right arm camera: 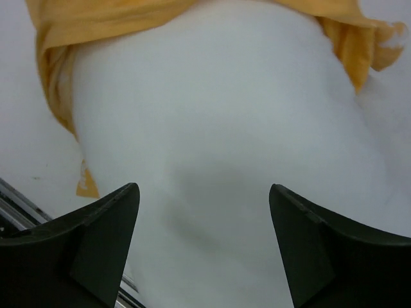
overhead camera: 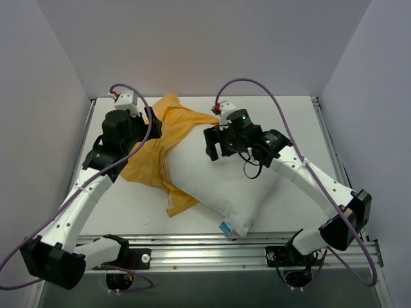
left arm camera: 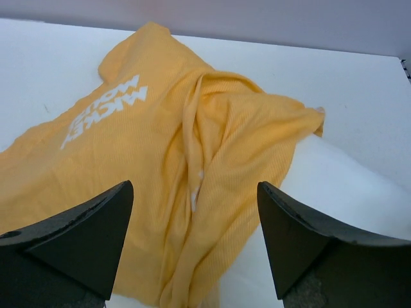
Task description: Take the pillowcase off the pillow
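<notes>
Most of the pillow [overhead camera: 225,186] is already bare. It lies slantwise on the table [overhead camera: 289,115], and the case [overhead camera: 160,141] covers only its far-left end, the rest of the cloth slumped loose to the left.

My left gripper [left arm camera: 194,186] hangs over the orange folds with its jaws spread wide and nothing between them. My right gripper [right arm camera: 204,187] is just as wide and just as empty, poised above the white belly of the pillow.

As I judge it, the step is the last pull. I'd bring the right down to pin or pinch the pillow so it can't slide, close the left on a thick fold near the case's mouth — cloth only, no stuffing — and draw away to the far left, along the pillow's length. A sideways tug would likely drag both together.

White lettering [left arm camera: 103,109] on the case sits upside down to the left wrist camera and seems to read "MICKEY MOUSE". A small blue tag [overhead camera: 225,226] at the pillow's near corner is too small to read.
</notes>
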`<move>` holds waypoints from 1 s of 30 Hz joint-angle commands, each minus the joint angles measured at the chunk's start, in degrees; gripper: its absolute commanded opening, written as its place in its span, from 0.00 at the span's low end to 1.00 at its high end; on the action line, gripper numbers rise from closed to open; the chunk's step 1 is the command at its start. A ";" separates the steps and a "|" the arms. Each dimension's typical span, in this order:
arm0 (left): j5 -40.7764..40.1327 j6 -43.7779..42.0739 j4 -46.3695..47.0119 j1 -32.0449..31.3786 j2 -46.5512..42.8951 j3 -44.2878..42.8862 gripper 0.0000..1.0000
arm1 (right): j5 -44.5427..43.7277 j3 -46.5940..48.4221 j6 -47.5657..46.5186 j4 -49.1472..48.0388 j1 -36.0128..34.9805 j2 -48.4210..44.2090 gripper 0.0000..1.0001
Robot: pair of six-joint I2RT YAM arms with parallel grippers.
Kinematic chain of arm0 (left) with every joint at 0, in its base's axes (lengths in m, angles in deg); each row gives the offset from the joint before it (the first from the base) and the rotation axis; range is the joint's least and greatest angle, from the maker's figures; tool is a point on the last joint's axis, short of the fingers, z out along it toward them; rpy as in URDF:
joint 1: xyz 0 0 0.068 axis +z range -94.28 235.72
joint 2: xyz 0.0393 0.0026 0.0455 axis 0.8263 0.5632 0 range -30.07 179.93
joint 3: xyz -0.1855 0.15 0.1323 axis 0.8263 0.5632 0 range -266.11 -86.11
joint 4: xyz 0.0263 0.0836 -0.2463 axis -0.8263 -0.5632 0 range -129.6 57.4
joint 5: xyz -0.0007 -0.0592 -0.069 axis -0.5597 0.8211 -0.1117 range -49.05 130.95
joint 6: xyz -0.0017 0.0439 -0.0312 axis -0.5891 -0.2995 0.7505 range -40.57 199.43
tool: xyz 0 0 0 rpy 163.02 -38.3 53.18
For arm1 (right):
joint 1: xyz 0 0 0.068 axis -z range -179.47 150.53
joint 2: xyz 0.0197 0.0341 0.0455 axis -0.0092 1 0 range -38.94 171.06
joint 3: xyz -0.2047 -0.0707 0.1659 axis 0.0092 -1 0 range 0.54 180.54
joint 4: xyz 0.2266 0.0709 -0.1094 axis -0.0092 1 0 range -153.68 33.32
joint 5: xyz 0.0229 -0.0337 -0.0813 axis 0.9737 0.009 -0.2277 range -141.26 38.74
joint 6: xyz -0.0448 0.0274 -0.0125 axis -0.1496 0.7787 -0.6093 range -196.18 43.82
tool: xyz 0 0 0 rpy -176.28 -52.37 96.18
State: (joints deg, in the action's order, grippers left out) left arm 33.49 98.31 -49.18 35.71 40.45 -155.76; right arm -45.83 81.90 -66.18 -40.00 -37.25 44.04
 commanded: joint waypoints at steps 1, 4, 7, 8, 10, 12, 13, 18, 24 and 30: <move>-2.37 3.35 -4.06 -0.38 -8.96 7.40 0.86 | -10.16 -1.38 -4.54 -3.37 -9.66 -1.16 0.78; -2.46 7.13 -8.01 -0.12 -14.69 15.14 0.86 | -18.51 -3.66 -7.26 -4.69 -17.81 0.34 0.88; -3.61 10.65 -11.01 0.85 -17.69 20.68 0.86 | -25.63 -5.07 -9.38 -5.83 -25.38 2.97 1.00; -3.78 12.14 -11.37 1.11 -18.13 21.74 0.86 | -27.30 -5.33 -11.04 -6.28 -26.98 4.63 1.00; -4.22 13.38 -11.90 2.08 -19.01 24.11 0.86 | -31.96 -6.30 -12.45 -7.76 -30.75 7.09 1.00; -4.23 15.22 -11.81 3.04 -19.37 25.69 0.86 | -34.77 -7.09 -13.25 -8.74 -32.61 8.68 1.00; -3.70 15.49 -11.46 4.27 -19.37 26.05 0.86 | -36.96 -7.36 -13.69 -9.44 -33.40 9.47 1.00; -1.50 16.63 -11.90 6.56 -17.97 26.58 0.86 | -45.58 -8.59 -15.80 -10.32 -36.05 16.68 1.00; -0.54 18.21 -11.99 6.91 -17.70 27.46 0.86 | -53.86 -9.82 -15.89 -11.82 -35.43 23.36 1.00; 1.75 16.90 -10.67 6.91 -18.40 28.08 0.86 | -56.31 -7.63 -14.92 -12.52 -34.03 27.94 0.78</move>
State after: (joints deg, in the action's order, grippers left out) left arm 33.03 115.40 -61.70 42.33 23.05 -127.37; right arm -99.40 73.31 -82.95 -53.29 -73.03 69.92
